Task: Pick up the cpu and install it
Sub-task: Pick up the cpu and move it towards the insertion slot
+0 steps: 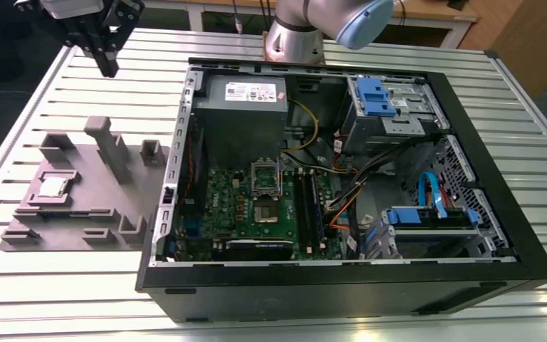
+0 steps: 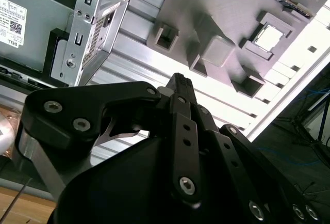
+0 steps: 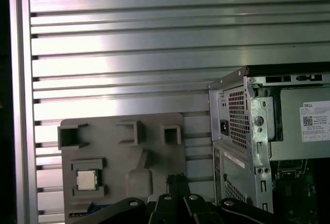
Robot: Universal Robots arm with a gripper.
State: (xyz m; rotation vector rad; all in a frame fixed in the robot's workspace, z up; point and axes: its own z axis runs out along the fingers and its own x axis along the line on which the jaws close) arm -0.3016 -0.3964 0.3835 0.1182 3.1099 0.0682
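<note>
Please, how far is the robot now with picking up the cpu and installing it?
Nothing looks done yet. The cpu lies in its recess on the grey holder, beside the computer case. The gripper hangs apart from the holder, jaws shut and empty. The socket on the motherboard shows a dark centre, no chip. Pickup and installing are both left.

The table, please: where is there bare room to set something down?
The table is bare under the gripper, past the grey fixture, and along the computer case's closed black side. The fixture, holding the cpu, is crowded.
</note>
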